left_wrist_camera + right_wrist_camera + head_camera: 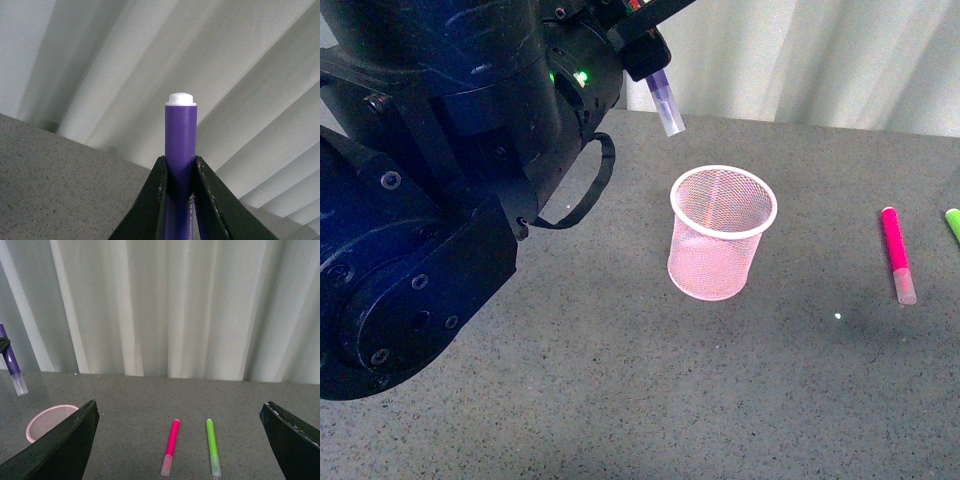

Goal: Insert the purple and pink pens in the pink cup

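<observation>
Front view: a grey speckled table (620,400) w/ a pleated white curtain (820,50) behind it. The left gripper (645,62), high at the top of the view, is clamped on the purple pen (666,105). The pen hangs tilted in the air, clear cap down, its tip above and a bit left of the pink cup (712,262), not touching it. The cup stands upright near the table's centre, nothing visible inside.

Left wrist view: both black fingers pinch the pen barrel, white end cap sticking out past them.

The pink pen (895,245) lies flat on the table, well right of the cup, clear cap toward the robot. A green marker (953,222) lies just beside it (cut off by the view's edge).

Right wrist view: the right gripper (179,407) is spread wide, grasping nothing, raised above the table w/ both lying pens visible betw. its fingers.
</observation>
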Robot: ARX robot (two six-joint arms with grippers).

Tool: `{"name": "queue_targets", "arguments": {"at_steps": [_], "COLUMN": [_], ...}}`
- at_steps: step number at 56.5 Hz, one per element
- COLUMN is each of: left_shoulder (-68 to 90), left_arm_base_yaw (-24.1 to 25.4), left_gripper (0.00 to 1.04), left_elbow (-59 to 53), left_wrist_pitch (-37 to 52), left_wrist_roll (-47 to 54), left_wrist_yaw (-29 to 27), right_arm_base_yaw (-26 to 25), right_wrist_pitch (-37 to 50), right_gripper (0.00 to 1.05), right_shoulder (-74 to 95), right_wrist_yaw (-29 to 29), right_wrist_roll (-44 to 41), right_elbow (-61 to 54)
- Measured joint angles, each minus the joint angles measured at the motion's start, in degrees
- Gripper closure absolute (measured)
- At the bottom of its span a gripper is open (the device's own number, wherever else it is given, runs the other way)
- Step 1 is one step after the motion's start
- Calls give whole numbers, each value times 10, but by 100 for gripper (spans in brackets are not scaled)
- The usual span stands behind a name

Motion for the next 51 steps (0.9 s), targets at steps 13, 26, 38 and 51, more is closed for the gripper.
{"name": "queue_targets", "arguments": {"at_steps": [13,26,38,51], "left_shoulder": [0,19,57,60], "left_arm_base_yaw": [-5,-40,-81,-81], "left_gripper": [93,93,93,93], "left_elbow": [0,-1,-10,-4], "left_wrist_pitch": [0,0,-4,0], "left_wrist_roll": [0,0,2,3], "left_wrist_yaw": [0,-3,10,-1], "right_arm_base_yaw": [0,0,0,0], "right_wrist_pitch": [0,0,0,0], "right_gripper": [7,7,7,7], "right_shoulder": [0,0,0,0], "right_wrist_yaw": [0,0,0,0], "right_wrist_roll": [0,0,0,0], "right_elbow": [0,0,0,0]}}
